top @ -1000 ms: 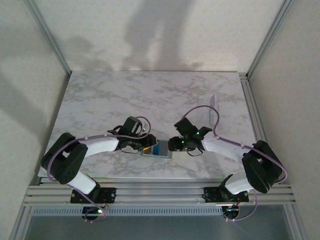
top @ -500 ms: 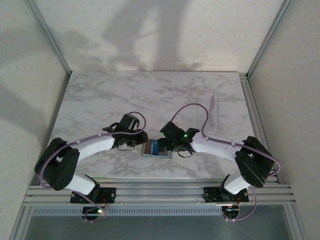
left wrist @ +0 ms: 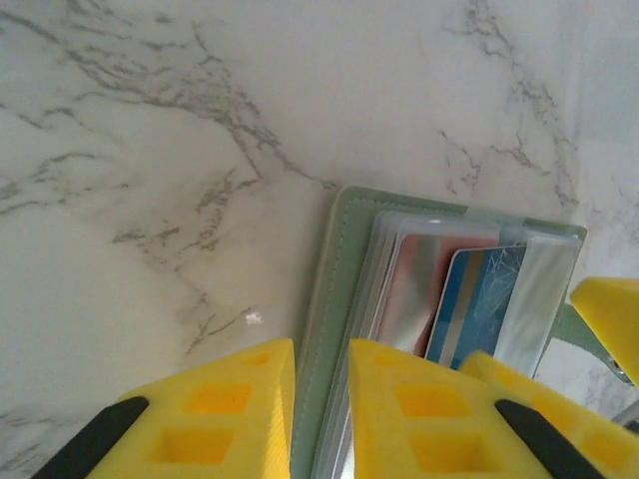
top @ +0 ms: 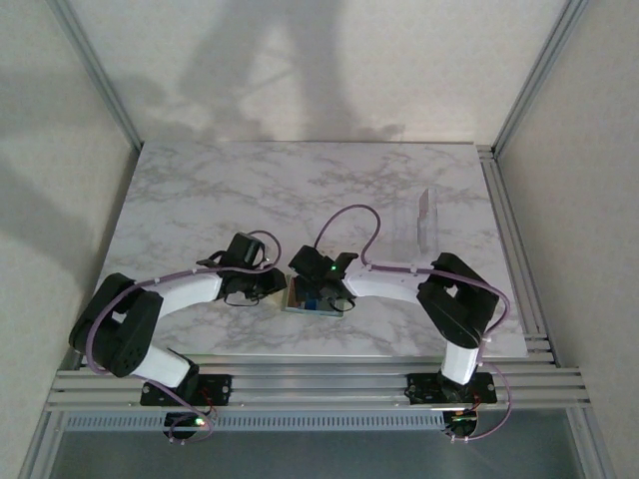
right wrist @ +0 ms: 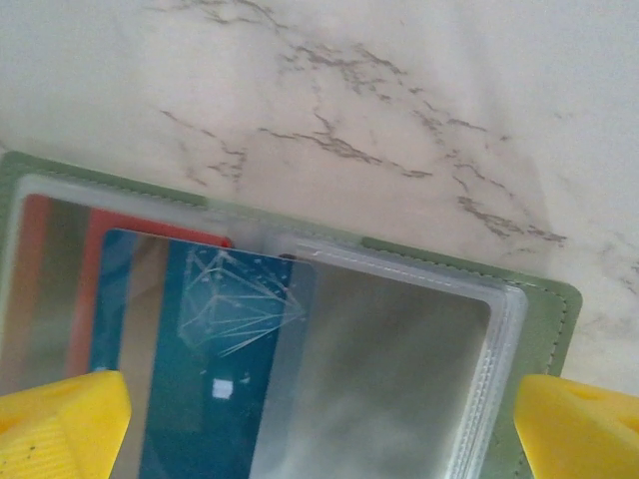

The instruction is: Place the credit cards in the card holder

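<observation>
Since a second ago I see the right gripper [right wrist: 319,389] has swung in from the right and now hangs directly over the holder [left wrist: 334,269], its jaws gone from half spread to fully released. Over the same second the left gripper [left wrist: 321,349] has closed down, while the holder has kept its spot on the table [left wrist: 150,150]. The holder lies open and flat, its long axis running from one gripper to the other. One green end lies beneath the left gripper's jaws. The rest stretches away under the right gripper, whose fingers [right wrist: 60,424] straddle it without touching. A teal card [right wrist: 210,369] sits in a clear sleeve [right wrist: 399,369] over a red card [right wrist: 50,279], toward the right gripper's left finger, its short edge facing away from both wrists.
</observation>
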Available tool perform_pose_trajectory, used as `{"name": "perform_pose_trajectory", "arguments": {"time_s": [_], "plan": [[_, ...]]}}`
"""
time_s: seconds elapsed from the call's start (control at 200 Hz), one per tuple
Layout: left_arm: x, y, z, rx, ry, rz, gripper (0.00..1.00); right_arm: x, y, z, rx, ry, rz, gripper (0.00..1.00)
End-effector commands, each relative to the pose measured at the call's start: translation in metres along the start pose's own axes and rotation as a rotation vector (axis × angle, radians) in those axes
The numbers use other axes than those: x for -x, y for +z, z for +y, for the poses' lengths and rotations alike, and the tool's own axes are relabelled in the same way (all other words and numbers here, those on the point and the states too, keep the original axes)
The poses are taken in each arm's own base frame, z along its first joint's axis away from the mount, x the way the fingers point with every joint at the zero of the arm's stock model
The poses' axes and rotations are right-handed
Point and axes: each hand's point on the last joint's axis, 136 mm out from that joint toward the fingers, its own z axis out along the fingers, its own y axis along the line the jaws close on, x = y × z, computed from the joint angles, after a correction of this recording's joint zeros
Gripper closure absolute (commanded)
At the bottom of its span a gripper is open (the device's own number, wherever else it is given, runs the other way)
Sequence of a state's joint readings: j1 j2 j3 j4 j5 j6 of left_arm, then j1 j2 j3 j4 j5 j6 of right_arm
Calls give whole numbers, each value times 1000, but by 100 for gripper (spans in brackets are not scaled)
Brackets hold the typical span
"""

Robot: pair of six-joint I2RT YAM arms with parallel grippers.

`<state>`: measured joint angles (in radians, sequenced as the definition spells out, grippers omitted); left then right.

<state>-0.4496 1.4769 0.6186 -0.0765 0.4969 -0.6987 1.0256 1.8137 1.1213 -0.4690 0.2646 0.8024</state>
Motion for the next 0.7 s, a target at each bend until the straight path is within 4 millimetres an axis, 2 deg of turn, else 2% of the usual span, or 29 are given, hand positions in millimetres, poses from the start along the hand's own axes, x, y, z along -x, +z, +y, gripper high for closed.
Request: {"name": "perform_pose_trajectory", "arguments": {"time_s": [0.0,0.365,0.501,0.696], "plan": [[-5,2,-4,-45,26,28,80,-6,7,-12,-75,24,2,1],[-15,-1,-2,-83,10,70,81,-20,-1,-39,-117,61,2,1],[-15,-9,-11,-114,24,74,81,-20,-7,-36,-103,54,6,1],[-19,-15,-25,-174,48,95,81,-7,-20,-24,-56,51,-15,1]]}}
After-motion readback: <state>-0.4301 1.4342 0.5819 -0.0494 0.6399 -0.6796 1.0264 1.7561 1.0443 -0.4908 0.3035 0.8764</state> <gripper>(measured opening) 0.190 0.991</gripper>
